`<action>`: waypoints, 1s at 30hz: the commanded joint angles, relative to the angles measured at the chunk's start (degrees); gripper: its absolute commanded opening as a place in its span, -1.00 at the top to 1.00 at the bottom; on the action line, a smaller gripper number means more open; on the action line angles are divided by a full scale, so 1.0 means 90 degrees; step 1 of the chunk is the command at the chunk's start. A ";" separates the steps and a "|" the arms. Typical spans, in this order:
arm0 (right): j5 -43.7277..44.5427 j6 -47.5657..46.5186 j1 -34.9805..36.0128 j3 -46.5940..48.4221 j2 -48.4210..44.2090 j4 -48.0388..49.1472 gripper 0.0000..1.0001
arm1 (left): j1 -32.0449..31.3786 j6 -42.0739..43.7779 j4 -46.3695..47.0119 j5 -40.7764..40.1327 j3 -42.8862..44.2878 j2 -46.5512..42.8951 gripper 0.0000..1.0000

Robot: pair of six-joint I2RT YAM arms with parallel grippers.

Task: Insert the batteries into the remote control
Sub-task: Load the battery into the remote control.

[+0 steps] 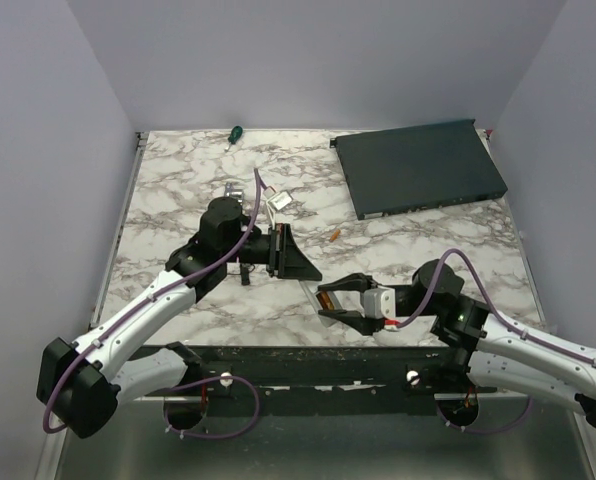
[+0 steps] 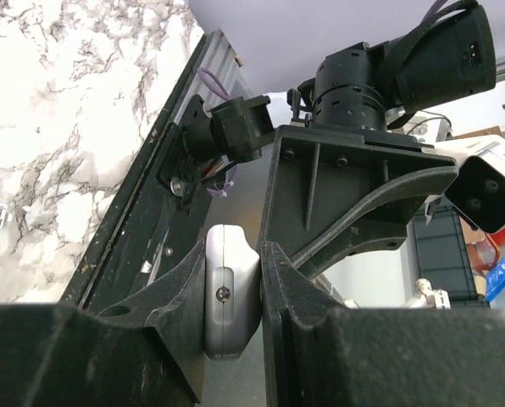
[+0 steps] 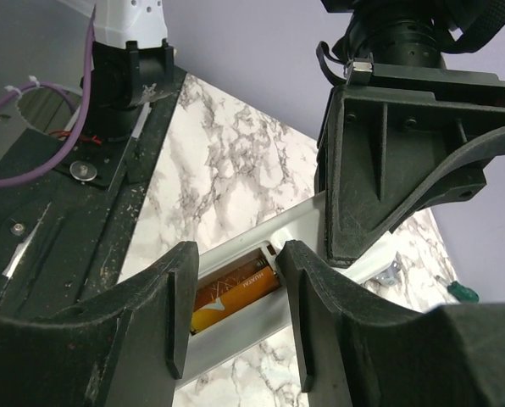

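Observation:
My left gripper (image 1: 296, 258) is shut on one end of the white remote control (image 2: 231, 314) and holds it above the table. In the right wrist view the remote (image 3: 252, 343) faces me with its battery bay open. An orange battery (image 3: 240, 295) lies in the bay, with what looks like a second one beside it. My right gripper (image 1: 323, 301) is open, its fingers (image 3: 151, 314) on either side of the bay, holding nothing. Another orange battery (image 1: 333, 234) lies loose on the marble table (image 1: 178, 180). In the top view the remote is mostly hidden by the grippers.
A large dark flat box (image 1: 418, 167) lies at the back right. A green-handled screwdriver (image 1: 234, 133) is at the far edge. A silver bracket (image 1: 232, 190) and a small white piece (image 1: 279, 201) lie behind the left gripper. Walls close in on three sides.

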 commanded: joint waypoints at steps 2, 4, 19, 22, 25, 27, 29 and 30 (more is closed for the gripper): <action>-0.0250 0.0035 0.0006 0.0292 -0.0157 -0.0768 -0.04 | -0.0063 0.0128 -0.0023 0.0309 0.0217 0.0017 1.00; -0.0241 -0.0013 0.0014 0.0336 -0.0204 -0.0897 -0.02 | -0.0063 0.0148 -0.0023 0.0303 0.0216 0.0029 1.00; -0.0500 -0.0191 0.0006 0.0587 0.0041 -0.1011 0.06 | -0.0118 0.0291 -0.0316 0.0334 0.0265 0.0136 1.00; -0.0557 -0.0203 0.0012 0.0615 0.0081 -0.1008 0.09 | -0.0126 0.0307 -0.0311 0.0330 0.0258 0.0147 1.00; -0.0592 -0.0218 0.0007 0.0629 0.0114 -0.1008 0.15 | -0.0126 0.0309 -0.0316 0.0327 0.0265 0.0165 1.00; -0.0602 -0.0221 0.0006 0.0626 0.0126 -0.1008 0.22 | -0.0131 0.0314 -0.0325 0.0323 0.0274 0.0175 1.00; -0.0611 -0.0218 0.0006 0.0628 0.0138 -0.0987 0.30 | -0.0132 0.0327 -0.0353 0.0323 0.0285 0.0195 1.00; -0.0620 -0.0220 0.0011 0.0627 0.0130 -0.0985 0.33 | -0.0131 0.0332 -0.0364 0.0320 0.0285 0.0195 1.00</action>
